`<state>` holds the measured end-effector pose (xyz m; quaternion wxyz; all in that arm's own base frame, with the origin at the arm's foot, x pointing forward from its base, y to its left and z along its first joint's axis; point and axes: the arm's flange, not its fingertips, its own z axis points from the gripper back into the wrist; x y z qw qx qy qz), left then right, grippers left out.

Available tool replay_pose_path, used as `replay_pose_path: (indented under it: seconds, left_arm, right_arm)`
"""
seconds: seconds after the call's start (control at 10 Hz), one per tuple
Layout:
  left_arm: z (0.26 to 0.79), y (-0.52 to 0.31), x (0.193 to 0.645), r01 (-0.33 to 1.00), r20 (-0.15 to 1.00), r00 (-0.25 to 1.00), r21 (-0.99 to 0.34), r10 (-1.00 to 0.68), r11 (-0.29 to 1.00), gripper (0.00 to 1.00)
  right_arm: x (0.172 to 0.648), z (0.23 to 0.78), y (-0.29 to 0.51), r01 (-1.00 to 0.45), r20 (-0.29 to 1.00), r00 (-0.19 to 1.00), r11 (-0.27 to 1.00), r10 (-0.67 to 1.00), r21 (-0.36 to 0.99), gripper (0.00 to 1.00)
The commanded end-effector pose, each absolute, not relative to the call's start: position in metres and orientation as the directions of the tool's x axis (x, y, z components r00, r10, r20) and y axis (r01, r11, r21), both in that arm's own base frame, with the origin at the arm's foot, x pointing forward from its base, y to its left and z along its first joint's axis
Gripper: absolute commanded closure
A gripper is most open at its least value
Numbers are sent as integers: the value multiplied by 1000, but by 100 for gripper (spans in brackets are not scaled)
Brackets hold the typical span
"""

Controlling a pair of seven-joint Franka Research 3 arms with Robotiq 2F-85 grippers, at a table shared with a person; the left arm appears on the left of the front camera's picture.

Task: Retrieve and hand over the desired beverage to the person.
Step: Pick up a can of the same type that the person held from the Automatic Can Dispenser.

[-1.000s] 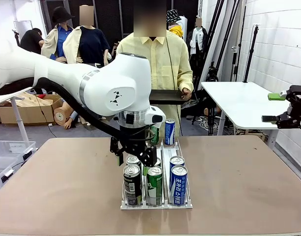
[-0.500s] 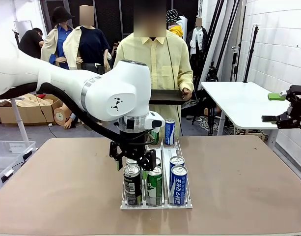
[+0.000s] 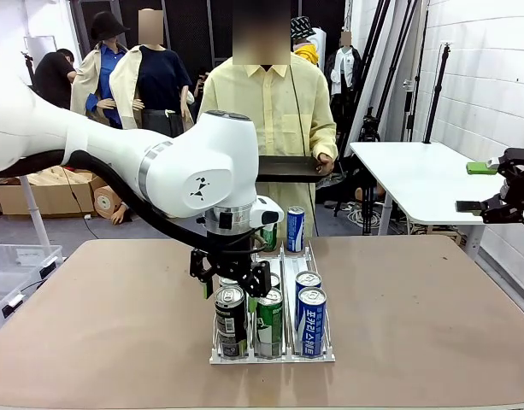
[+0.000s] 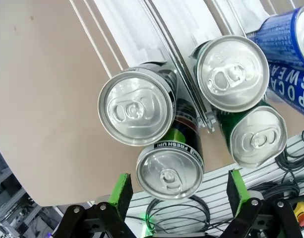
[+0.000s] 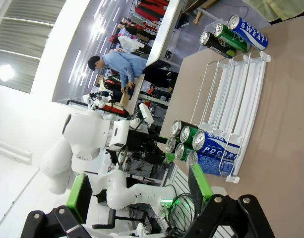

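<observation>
A clear rack [image 3: 328, 355] in the middle of the table holds three lanes of beverage cans: black [image 3: 231, 321], green [image 3: 268, 321] and blue [image 3: 311, 319] at the front, with more behind and at the far end [image 3: 295, 229]. My left gripper [image 3: 232, 275] hangs open just above the black lane. In the left wrist view its green pads [image 4: 121, 191] straddle the top of a black can [image 4: 167, 174] without touching it. My right gripper [image 3: 472, 188] stays open at the far right, off the table. The person [image 3: 277, 111] stands behind the table holding a dark tray [image 3: 287, 167].
Bare brown tabletop [image 3: 432, 307] lies on both sides of the rack. A white side table [image 3: 415, 175] stands at the back right. In the right wrist view the open right gripper [image 5: 139, 191] looks across at the rack [image 5: 241, 94] and my left arm [image 5: 92, 144].
My left arm has sunk a little, bringing its open gripper closer to the tops of the front black cans. The right arm and the person have not moved.
</observation>
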<state>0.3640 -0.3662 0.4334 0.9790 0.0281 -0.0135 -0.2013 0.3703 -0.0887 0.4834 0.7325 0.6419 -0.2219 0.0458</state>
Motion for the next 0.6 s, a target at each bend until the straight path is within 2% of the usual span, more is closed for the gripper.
replay_pose_path:
  seconds: [0.0,0.5]
  left_arm:
    - [426,-367,368,352,47,934,46,-354,935,0]
    - [419,-368,372,325,42,944,55,-328,944,0]
  right_arm:
    - [370,484,-89,-348,377,900,160,-217,924,0]
    - [370,484,-89,-348,377,900,160,-217,924,0]
